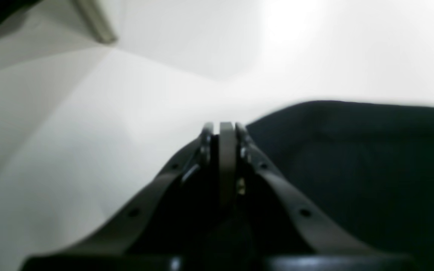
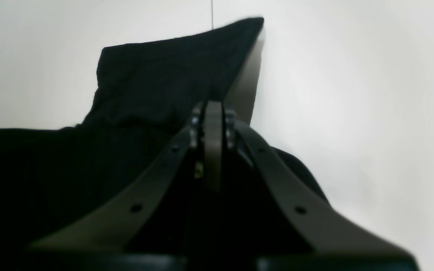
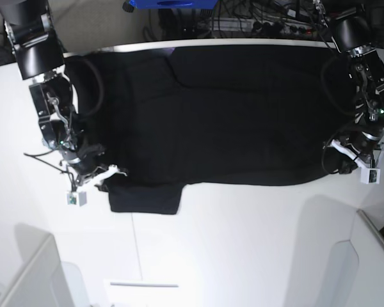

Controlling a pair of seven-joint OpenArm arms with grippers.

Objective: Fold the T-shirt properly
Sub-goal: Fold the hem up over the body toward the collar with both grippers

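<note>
The black T-shirt [image 3: 243, 121] lay spread across the white counter [image 3: 243, 256], one flap hanging nearest the base view's lower edge. Both arms pinched its near edge: the left end effector [image 3: 347, 165] and the right end effector [image 3: 104, 184] were closed on cloth, though the blurred left wrist view made that grip a little uncertain. Folding well probably called for lifting both corners together, keeping the edge taut and laying it down evenly.

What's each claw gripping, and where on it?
The T-shirt, in both: the left claw and right claw each pinch an edge, at opposite sides. Which seam, can't tell.
</note>
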